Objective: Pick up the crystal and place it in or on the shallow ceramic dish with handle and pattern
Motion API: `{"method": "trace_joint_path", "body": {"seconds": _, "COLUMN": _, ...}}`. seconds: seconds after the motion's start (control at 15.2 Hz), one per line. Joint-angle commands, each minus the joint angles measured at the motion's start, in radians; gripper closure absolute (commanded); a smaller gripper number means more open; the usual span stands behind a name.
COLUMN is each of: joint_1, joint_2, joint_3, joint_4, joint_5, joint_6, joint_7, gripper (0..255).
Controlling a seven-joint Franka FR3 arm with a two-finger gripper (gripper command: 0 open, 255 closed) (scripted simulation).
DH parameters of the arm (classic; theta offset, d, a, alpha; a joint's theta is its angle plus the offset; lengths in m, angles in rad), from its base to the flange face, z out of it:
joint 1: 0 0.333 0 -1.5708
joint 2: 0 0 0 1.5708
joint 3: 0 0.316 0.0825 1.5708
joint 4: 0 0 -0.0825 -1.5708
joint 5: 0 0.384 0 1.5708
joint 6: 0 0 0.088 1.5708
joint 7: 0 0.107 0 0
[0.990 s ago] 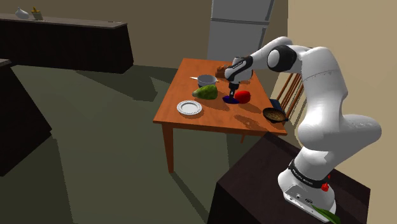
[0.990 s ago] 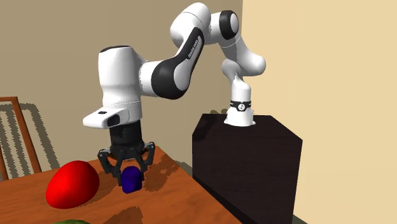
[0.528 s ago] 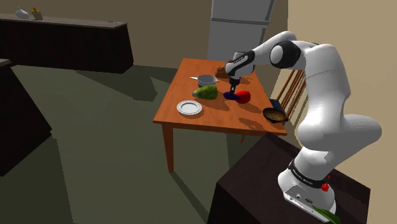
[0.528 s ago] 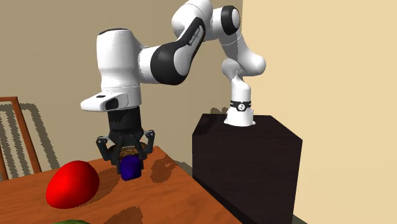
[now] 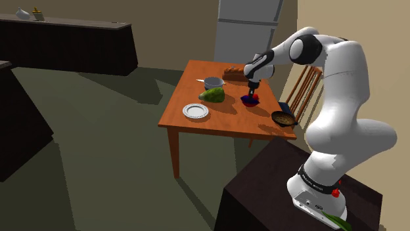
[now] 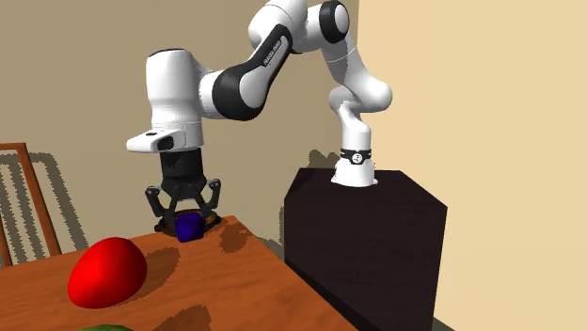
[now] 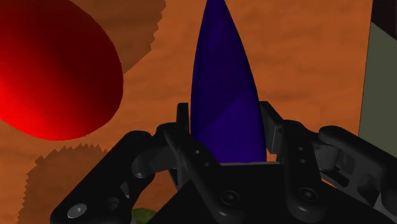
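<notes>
The arm (image 5: 335, 98) is built of glossy white, rounded shells that swell at each joint, with dark grey bands and caps (image 6: 331, 23) where the links meet. Dark lettering (image 6: 274, 54) runs along one white link. A black collar (image 6: 355, 158) with small white markings rings the foot. In the shoulder view a small red button (image 5: 336, 192) sits at about three o'clock of that collar. The wrist ends in a flat white block (image 6: 167, 141) bearing a small dark spot. The gripper (image 6: 188, 224) is all black, its fingers (image 7: 289, 153) made of jointed links studded with round screw heads (image 7: 299, 194).

Crystal (image 7: 226, 95) in tool (image 6: 186, 224), abv table (image 5: 227, 119)
</notes>
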Motion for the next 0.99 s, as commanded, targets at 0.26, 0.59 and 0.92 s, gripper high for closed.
{"method": "trace_joint_path", "body": {"seconds": 0.26, "joint_1": -0.105, "joint_2": -0.08, "joint_3": -0.013, "joint_4": -0.14, "joint_5": 0.013, "joint_6": 0.059, "joint_7": -0.121, "gripper": 255}}
{"method": "trace_joint_path", "body": {"seconds": 0.59, "joint_1": -0.192, "joint_2": -0.118, "joint_3": -0.026, "joint_4": -0.207, "joint_5": 0.023, "joint_6": 0.086, "joint_7": -0.226, "gripper": 255}}
{"method": "trace_joint_path", "body": {"seconds": 0.92, "joint_1": -0.281, "joint_2": -0.14, "joint_3": -0.041, "joint_4": -0.243, "joint_5": 0.034, "joint_6": 0.099, "joint_7": -0.334, "gripper": 255}}
